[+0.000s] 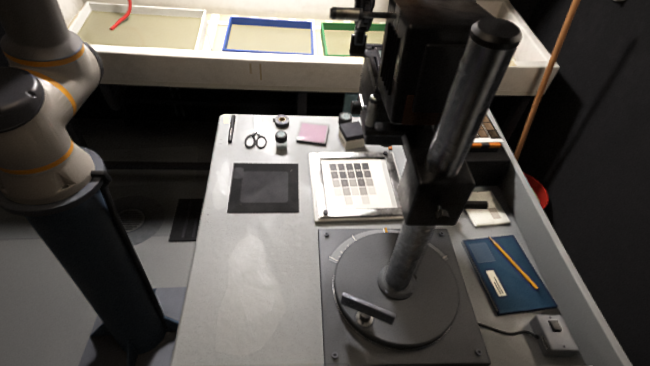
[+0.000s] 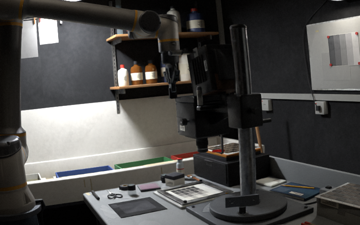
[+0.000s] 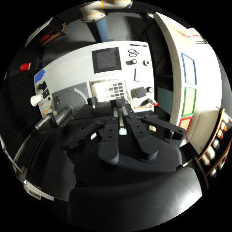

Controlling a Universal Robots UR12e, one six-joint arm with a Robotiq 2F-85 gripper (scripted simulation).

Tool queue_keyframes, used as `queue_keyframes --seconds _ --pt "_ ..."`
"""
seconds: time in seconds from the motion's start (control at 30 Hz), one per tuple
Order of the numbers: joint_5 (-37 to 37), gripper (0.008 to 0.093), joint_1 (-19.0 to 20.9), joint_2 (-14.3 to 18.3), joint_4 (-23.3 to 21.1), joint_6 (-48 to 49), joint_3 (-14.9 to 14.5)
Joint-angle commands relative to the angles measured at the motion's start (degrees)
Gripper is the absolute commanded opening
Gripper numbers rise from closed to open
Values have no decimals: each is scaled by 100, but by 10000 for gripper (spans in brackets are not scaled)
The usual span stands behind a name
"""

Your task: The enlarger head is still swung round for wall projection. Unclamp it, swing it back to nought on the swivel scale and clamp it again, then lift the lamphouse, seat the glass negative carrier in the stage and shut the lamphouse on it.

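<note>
The enlarger head's [image 2: 207, 106] stage is hidden between the lamphouse [image 2: 209, 69] and the lower body, and I cannot tell how far the lamphouse is raised. A thin handle at the lamphouse's front edge sits gripped in my closed gripper [image 2: 172, 87] [image 3: 120, 110], high above the table's back edge. The head hangs from the steel column [image 1: 440, 150] over the easel [image 1: 356, 186]. The glass negative carrier [image 1: 263, 188] lies flat on the table left of the easel. On the round swivel base [image 1: 395, 287], the clamp lever [image 1: 367, 307] sits at the front.
Blue [image 1: 269, 36] and green [image 1: 350, 37] trays sit in the sink behind the table. Scissors [image 1: 255, 140], a pen, small canisters, a pink pad [image 1: 313, 133] and a black box line the table's back. A blue notebook [image 1: 507, 274] with a pencil lies right of the base.
</note>
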State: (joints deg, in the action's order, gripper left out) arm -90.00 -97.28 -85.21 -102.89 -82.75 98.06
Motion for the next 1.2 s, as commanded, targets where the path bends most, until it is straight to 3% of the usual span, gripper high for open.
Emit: queue_keyframes --seconds 0.0,0.1,0.6,1.17 --pt "0 80 0 -2 -2 0 -4" --pt "0 90 0 -1 -2 0 -3" --pt "0 380 0 0 0 0 0" --pt "0 380 0 -21 90 0 -78"
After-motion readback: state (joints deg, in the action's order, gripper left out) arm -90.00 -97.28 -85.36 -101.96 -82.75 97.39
